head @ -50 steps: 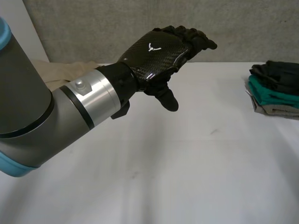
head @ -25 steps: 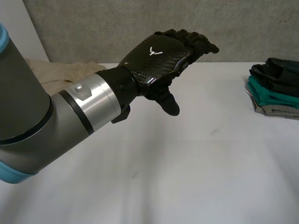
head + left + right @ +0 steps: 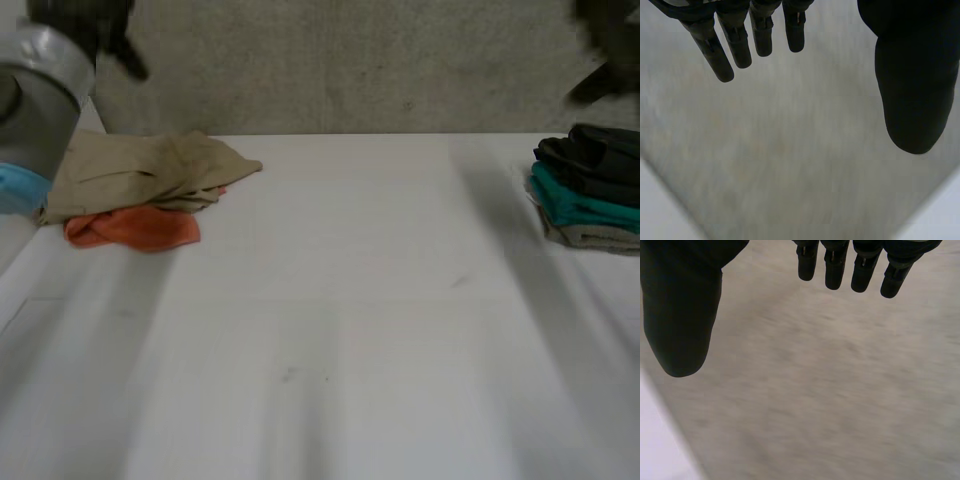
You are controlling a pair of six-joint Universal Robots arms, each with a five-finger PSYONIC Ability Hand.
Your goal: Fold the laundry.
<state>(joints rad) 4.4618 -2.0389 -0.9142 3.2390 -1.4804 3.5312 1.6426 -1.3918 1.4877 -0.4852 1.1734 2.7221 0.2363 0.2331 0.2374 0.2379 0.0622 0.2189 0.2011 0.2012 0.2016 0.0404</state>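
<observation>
The unfolded laundry is lying at the far left of the table (image 3: 340, 330): a beige garment (image 3: 150, 170), crumpled, with an orange garment (image 3: 130, 228) bunching against its near edge. The heap's long axis is running across the table, along the back wall. A stack of folded clothes (image 3: 590, 190) is sitting at the far right, well apart from it.

The left hand (image 3: 95, 20) is hanging high above the heap, making it the nearer one by judgement. The right hand (image 3: 610, 40) is hanging high above the stack. In the wrist views, both hands are showing straight fingers, thumbs spread wide, holding nothing.

The left arm is covering the beige garment's outer end. How far the orange piece is tucking under the beige cannot be determined.
</observation>
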